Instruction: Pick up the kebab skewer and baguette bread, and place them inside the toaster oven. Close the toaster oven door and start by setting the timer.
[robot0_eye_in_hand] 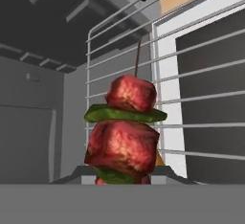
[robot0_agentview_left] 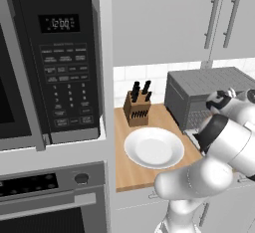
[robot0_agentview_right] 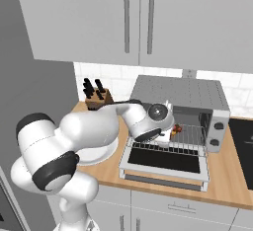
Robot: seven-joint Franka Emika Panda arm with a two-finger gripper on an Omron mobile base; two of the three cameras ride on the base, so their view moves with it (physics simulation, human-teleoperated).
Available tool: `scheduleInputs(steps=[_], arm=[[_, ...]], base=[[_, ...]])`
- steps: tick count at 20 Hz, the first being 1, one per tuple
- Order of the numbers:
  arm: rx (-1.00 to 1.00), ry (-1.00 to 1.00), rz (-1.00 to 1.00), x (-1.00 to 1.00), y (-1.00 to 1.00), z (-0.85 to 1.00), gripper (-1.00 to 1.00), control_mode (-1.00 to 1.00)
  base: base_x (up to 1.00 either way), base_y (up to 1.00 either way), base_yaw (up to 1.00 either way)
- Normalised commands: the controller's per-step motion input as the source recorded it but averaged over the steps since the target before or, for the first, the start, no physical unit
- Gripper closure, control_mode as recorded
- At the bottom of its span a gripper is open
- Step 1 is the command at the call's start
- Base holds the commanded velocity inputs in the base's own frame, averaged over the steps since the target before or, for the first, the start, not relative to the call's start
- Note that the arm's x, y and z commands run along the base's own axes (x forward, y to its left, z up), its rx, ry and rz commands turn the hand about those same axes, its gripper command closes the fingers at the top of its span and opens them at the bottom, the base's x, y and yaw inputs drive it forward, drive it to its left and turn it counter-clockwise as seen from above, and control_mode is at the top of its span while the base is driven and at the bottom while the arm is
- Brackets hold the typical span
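— Inside the mouth of the grey metal toaster oven with the ribbed top (robot0_agentview_right: 179,93), what does the robot carry?
— Its gripper (robot0_agentview_right: 169,132) is at the front of the wire rack (robot0_agentview_right: 190,137), jaws closed on the kebab skewer of dark red meat chunks and green slices (robot0_eye_in_hand: 125,134). Seen from the hand, the thin stick points across the rack's bars toward the oven's side wall.
— And the drop-down door with the dark glass window (robot0_agentview_right: 165,162)?
— It lies folded down flat in front of the oven, over the edge of the wooden table (robot0_agentview_left: 127,173).
— What else stands on that table?
— A round white plate (robot0_agentview_left: 154,148) sits left of the oven, near a wooden knife block with black handles (robot0_agentview_left: 137,107) at the tiled wall. A black keypad microwave (robot0_agentview_left: 67,62) is built in further left.
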Motion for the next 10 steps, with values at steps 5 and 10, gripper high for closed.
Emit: scheduleInputs(steps=[5, 10], arm=[[0.00, 0.00, 0.00, 0.29, 0.00, 0.00, 1.00, -1.00], [0.00, 0.00, 0.00, 0.43, 0.00, 0.00, 1.00, -1.00]], base=[[0.00, 0.00, 0.00], [0.00, 0.00, 0.00]])
